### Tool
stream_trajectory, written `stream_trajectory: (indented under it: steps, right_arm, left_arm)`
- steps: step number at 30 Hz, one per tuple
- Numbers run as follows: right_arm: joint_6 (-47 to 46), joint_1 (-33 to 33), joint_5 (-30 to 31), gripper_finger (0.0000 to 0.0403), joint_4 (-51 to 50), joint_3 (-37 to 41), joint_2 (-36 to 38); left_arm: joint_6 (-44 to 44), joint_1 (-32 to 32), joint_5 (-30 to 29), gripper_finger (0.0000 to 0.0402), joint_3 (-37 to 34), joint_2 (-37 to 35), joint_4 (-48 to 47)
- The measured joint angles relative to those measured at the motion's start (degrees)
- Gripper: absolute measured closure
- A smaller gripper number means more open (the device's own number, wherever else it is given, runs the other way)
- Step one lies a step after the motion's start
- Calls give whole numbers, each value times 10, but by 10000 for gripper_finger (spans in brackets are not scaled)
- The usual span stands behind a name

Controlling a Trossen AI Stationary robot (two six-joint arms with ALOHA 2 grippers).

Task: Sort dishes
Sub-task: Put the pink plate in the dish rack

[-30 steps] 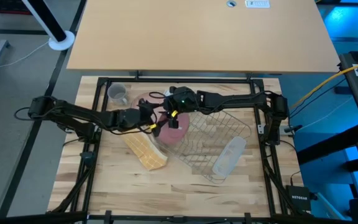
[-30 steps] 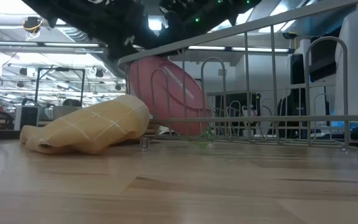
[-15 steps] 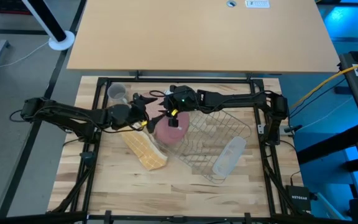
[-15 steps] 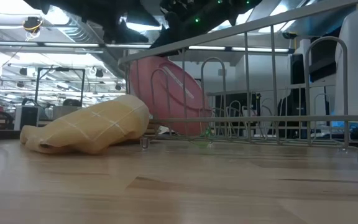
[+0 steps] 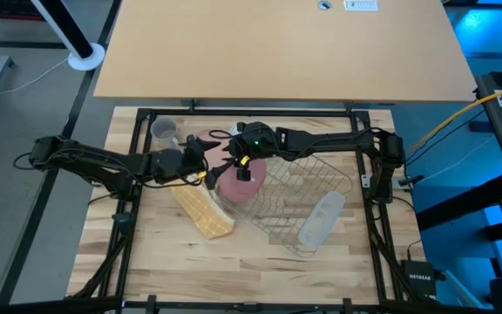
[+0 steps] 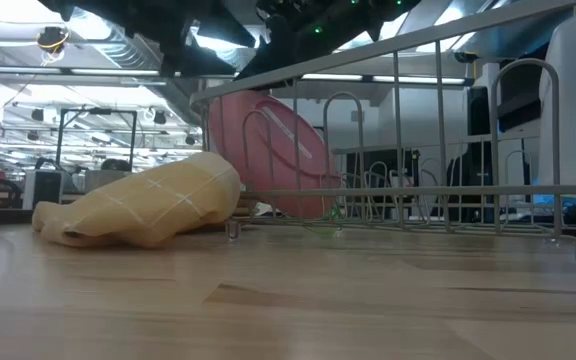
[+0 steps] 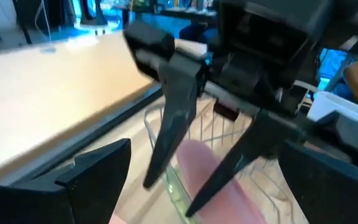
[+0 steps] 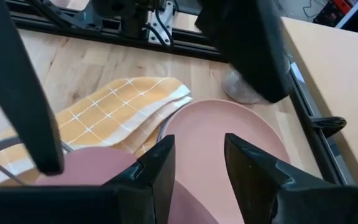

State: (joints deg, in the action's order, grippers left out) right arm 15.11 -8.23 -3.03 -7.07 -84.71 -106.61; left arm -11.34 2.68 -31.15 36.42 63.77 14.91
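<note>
A pink plate [image 5: 236, 185] stands tilted on its edge in the wire rack [image 5: 299, 196]; it also shows in the low view [image 6: 268, 150]. A second pink dish [image 8: 225, 140] lies flat on the table behind it. A small grey mug [image 5: 164, 131] stands at the far left. My right gripper [image 5: 237, 160] is open above the rack's left end, with the flat pink dish showing beyond its fingers [image 8: 160, 165]. My left gripper [image 5: 200, 159] is open just left of it, facing it. A translucent green rim [image 7: 174, 190] shows by the pink plate. A whitish dish shows in the rack's right part.
A yellow checked cloth [image 5: 203, 209] lies bunched on the table against the rack's left side. A whitish oblong plastic tray [image 5: 321, 218] sits in the rack's right part. Bare wood lies along the table's near edge [image 5: 234, 270].
My left gripper has drawn back a little toward the table's left edge, away from the pink plate in the rack. The plate has stayed tilted in the rack.
</note>
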Motion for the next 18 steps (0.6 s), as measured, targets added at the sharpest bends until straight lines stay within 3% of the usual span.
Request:
stream_trajectory:
  steps: [5, 8, 13, 18]
  right_arm:
    - [4, 0, 0, 260, 0, 0, 0]
    - [2, 0, 27, 260, -6, 0, 3]
    - [-29, -1, 98, 260, -127, -14, 56]
    - [-54, 0, 77, 260, -268, -29, 132]
  left_arm:
    - [-85, 0, 1, 11, 0, 1, -14]
    - [-94, 0, 0, 11, 0, 0, -14]
    - [-52, 13, 3, 29, 0, -9, -48]
    - [-55, 39, 21, 64, 0, -50, -130]
